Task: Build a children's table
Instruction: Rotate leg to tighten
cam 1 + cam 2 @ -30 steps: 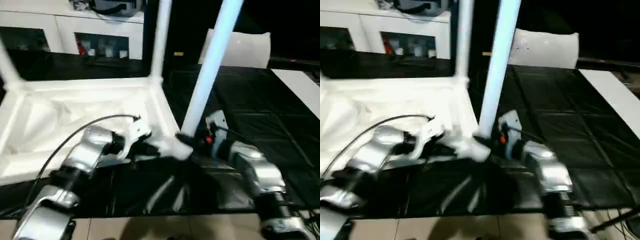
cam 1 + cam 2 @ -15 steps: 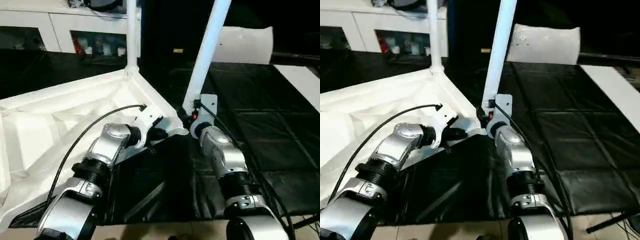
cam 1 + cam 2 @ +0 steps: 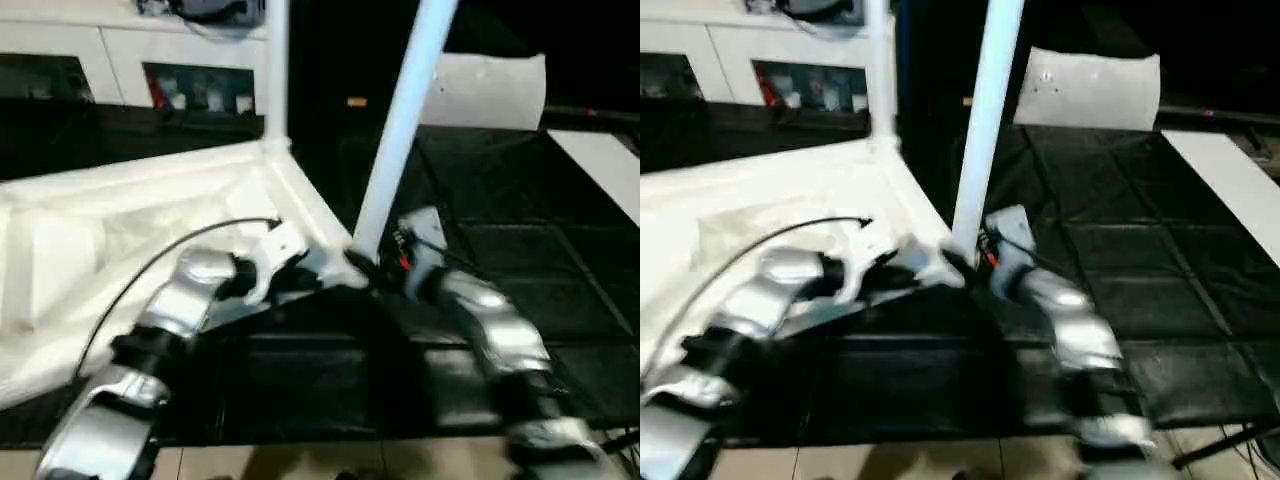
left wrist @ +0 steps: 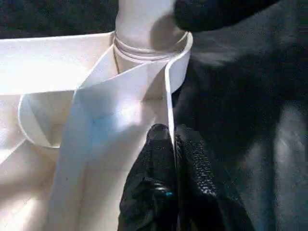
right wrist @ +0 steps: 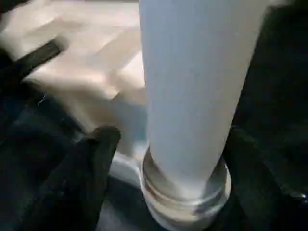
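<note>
White tabletop (image 3: 150,215) upside down on black sheet (image 3: 520,250). Near-corner leg (image 3: 400,130) upright in socket. Left gripper (image 4: 173,144) pinched on tabletop rim beside it. Right gripper (image 5: 168,154) fingers spread either side of leg base, not gripping.

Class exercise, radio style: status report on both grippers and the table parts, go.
Left gripper shut on tabletop rim wall. Right gripper open, fingers either side of near leg, seated in corner socket. Far leg upright. Nothing obstructing.

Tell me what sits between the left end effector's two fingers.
The tabletop's thin white edge wall runs between the left end effector's fingers, which pinch it near the leg socket; seen in the left wrist view.
</note>
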Controlling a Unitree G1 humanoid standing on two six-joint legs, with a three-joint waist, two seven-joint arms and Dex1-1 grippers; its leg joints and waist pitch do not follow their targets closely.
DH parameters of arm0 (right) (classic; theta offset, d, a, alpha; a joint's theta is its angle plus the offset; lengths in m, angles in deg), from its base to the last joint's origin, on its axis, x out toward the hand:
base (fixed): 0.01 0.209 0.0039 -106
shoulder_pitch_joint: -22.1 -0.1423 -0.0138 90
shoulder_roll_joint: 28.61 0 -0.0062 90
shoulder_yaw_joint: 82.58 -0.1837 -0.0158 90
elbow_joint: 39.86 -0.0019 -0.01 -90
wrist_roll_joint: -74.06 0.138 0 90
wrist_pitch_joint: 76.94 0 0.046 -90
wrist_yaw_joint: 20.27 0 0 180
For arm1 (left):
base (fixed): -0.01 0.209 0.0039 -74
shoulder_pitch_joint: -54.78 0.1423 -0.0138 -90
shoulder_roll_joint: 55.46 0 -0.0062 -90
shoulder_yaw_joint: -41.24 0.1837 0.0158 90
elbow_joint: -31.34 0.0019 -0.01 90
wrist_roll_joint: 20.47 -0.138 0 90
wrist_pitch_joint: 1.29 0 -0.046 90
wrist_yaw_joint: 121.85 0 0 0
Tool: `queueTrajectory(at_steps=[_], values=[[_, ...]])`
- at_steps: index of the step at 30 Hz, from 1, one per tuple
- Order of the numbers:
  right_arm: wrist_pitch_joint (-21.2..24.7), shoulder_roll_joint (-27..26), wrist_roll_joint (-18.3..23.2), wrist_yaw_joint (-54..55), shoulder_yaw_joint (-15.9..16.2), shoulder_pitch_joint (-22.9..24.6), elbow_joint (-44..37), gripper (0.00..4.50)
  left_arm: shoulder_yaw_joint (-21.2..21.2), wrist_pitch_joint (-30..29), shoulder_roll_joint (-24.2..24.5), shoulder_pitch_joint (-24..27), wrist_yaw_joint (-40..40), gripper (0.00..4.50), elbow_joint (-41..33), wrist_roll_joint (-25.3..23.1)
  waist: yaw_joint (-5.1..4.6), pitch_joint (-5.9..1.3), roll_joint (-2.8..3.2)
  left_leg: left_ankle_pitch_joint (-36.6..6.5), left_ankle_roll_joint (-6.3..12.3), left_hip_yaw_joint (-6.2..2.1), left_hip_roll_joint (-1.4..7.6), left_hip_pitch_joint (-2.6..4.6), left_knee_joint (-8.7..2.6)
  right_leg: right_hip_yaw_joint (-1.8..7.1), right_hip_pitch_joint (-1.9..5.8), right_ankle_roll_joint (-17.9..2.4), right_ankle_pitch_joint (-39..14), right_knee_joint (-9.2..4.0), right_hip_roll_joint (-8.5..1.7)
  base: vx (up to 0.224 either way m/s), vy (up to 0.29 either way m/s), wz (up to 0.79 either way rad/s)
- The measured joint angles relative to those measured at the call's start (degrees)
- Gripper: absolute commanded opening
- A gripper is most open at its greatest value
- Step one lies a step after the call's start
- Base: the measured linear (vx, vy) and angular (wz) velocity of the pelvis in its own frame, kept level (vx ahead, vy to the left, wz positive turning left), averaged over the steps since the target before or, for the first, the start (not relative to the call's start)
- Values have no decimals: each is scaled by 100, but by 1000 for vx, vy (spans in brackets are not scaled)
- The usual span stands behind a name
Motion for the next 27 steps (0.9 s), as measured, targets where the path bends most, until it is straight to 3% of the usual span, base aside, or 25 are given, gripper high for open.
queueTrajectory(at_steps=[7,13,21,27], values=[[-224,611,152,-1374,350,0,-119,410,191,224,282,76,-919,0,-114,214,161,2,-4,-1,4,0,0,-5,0,-1,-1,-21,12,1,-1,0,0,0],[-432,959,417,-2663,477,-86,-95,410,289,569,662,199,-1756,0,-197,361,169,12,-30,-1,5,-1,2,-8,3,-4,-1,-22,13,3,-1,0,0,0],[-341,1061,598,-3471,626,-314,24,345,400,697,742,228,-2093,0,-314,372,270,26,-76,-1,6,-1,3,-5,14,-4,4,-28,16,6,-2,0,0,0],[-337,1030,647,-3694,751,-330,141,286,412,698,752,227,-2194,0,-313,377,278,27,-77,-2,5,-1,5,-5,13,-6,4,-27,16,7,-1,0,0,0]])
